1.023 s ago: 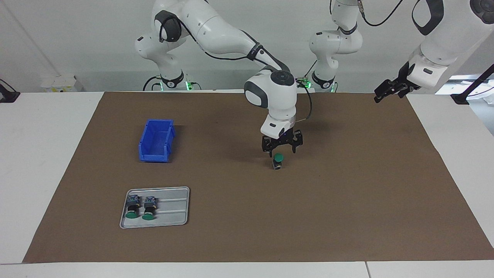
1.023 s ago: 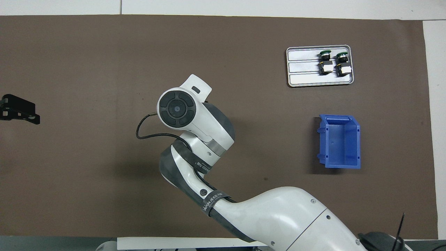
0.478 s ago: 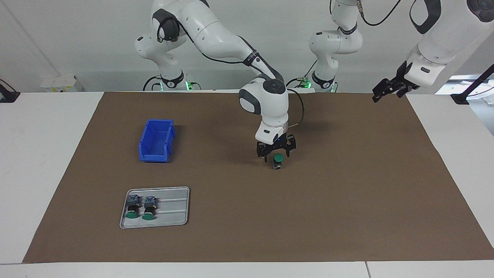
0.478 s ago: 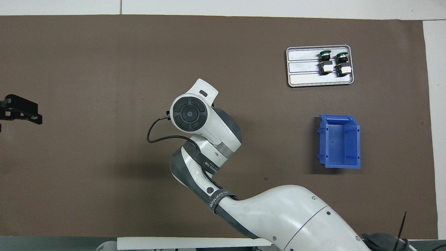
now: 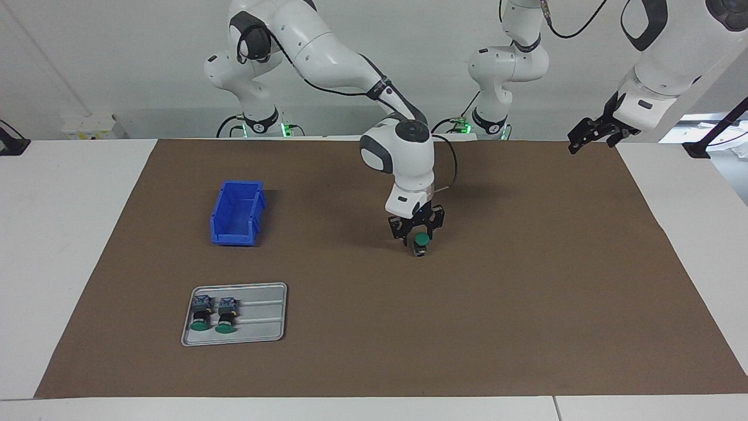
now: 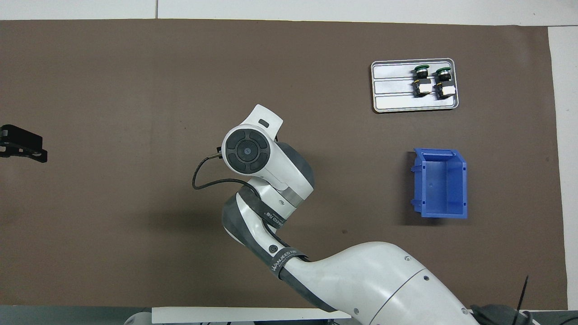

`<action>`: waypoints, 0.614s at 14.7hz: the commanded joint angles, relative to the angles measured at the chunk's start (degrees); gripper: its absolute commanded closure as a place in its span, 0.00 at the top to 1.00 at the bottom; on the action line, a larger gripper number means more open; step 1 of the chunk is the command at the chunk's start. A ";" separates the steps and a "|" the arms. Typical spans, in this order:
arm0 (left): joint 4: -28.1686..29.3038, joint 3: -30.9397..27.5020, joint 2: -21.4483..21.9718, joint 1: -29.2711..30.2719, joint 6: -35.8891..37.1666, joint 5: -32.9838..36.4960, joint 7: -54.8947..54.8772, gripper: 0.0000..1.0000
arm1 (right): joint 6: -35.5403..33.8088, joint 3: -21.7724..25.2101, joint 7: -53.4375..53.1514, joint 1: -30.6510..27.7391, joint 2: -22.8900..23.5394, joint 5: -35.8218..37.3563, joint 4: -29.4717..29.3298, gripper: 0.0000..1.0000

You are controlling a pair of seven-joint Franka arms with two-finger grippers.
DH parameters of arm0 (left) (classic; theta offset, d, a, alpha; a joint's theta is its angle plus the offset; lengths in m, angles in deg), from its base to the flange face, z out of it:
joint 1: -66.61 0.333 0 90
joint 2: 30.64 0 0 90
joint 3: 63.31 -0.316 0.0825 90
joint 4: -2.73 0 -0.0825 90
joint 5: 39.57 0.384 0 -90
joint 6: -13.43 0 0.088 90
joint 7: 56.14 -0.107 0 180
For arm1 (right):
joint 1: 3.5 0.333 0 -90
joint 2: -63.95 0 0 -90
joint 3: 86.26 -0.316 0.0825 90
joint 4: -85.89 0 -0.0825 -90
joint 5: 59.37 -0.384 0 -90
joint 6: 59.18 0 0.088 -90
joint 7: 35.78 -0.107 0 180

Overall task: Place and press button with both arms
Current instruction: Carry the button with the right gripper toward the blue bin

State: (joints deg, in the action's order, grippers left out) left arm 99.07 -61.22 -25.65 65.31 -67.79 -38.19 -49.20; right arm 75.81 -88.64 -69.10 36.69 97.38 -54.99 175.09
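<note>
One button (image 5: 421, 240) stands upright on the brown mat near the table's middle, green cap up. My right gripper (image 5: 417, 233) hangs straight down over it, open, with a finger on each side of the cap. In the overhead view the right arm's wrist (image 6: 247, 149) hides this button. My left gripper (image 5: 593, 133) hangs in the air over the mat's edge at the left arm's end of the table, and it also shows in the overhead view (image 6: 22, 146). Two more buttons (image 5: 213, 316) lie on a grey tray (image 5: 263, 327).
The grey tray (image 6: 393, 92) lies at the right arm's end of the table, with an open blue bin (image 5: 236, 213) nearer to the robots than it. The bin also shows in the overhead view (image 6: 440, 183). My two white arms with green-lit bases (image 5: 263, 126) stand at the table's back edge.
My right gripper has come down from above the button until its fingers flank the cap. My left gripper has shifted only slightly in the air.
</note>
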 commanded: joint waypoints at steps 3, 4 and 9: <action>-0.10 3.18 0.46 2.97 -0.17 0.91 -0.87 1.00 | 1.15 -0.35 0.81 -0.46 -1.61 0.81 2.29 0.67; -0.19 3.09 0.37 2.97 -0.08 0.91 -0.87 1.00 | 1.15 -0.35 0.90 -0.46 -1.61 0.81 2.29 0.64; -0.19 3.00 0.55 3.76 -0.17 0.65 -1.05 1.00 | 1.24 -0.44 0.81 -0.29 -1.61 0.55 1.77 0.27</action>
State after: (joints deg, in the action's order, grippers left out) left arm 99.07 -58.89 -25.58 67.90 -67.79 -38.19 -49.39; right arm 76.05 -88.70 -69.06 36.69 97.25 -54.99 175.15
